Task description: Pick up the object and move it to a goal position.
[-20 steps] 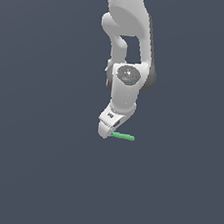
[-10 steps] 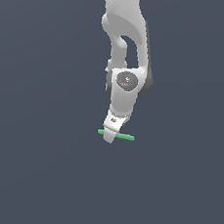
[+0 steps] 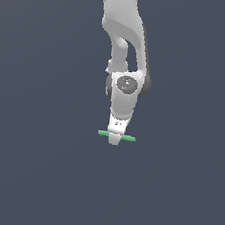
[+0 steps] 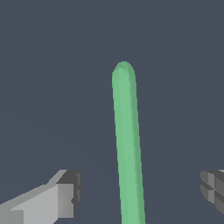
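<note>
- The green rod (image 3: 128, 137) lay flat on the dark gray floor (image 3: 34, 165), right under the robot's arm (image 3: 123, 41).
- In the exterior view, the gripper (image 3: 114, 137) pointed straight down at the rod. It covered the rod's middle, so only the two green ends stuck out on each side.
- In the wrist view, the rod (image 4: 127, 144) ran between the two fingers (image 4: 65, 194). One finger was on each side, and both were well apart from the rod.
- The jaws were spread wide and were not pinching anything.
- I think the jaws were wide so the rod could fit between them with room to spare.
- I think the gripper was turned this way so the fingers could squeeze the thin sides of the rod, not its long ends.
- The rod looked a little closer to one finger than the other, so it might slide a bit when the jaws close.
- I could not tell if the fingertips were touching the floor.
- No goal spot showed in either picture.
- The pick-up looked just ready to start, and the rod was not lifted yet.
</note>
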### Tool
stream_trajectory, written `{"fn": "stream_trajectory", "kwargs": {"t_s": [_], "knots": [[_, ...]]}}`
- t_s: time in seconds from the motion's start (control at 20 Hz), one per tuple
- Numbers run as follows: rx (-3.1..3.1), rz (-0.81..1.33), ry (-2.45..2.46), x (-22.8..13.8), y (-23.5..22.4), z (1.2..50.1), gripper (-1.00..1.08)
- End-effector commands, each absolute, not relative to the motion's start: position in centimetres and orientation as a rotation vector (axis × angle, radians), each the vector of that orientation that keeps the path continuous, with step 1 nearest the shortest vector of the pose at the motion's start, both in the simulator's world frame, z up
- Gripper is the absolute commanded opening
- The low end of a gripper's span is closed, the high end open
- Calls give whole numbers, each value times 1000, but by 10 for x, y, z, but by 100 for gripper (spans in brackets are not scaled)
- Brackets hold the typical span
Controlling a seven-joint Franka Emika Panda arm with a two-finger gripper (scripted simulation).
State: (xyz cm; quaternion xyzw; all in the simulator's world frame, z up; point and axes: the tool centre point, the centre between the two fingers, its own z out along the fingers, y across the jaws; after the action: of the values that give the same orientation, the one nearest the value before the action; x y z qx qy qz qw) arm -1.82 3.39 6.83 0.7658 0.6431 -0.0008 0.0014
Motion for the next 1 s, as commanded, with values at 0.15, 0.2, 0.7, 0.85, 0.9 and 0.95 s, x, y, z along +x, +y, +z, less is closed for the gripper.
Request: {"fn": "stream_trajectory", "kwargs": {"t_s": [0.15,0.2,0.7,0.85,0.9,0.95], "knots": [[2346,0,2089,-20,35,64,100],[2341,0,2095,-20,35,64,100],[2338,-1,2099,-20,35,52,100],[2336,-1,2101,-21,35,37,100],[2335,-1,2102,-21,35,32,100],[2335,-1,2102,-21,35,27,100]]}}
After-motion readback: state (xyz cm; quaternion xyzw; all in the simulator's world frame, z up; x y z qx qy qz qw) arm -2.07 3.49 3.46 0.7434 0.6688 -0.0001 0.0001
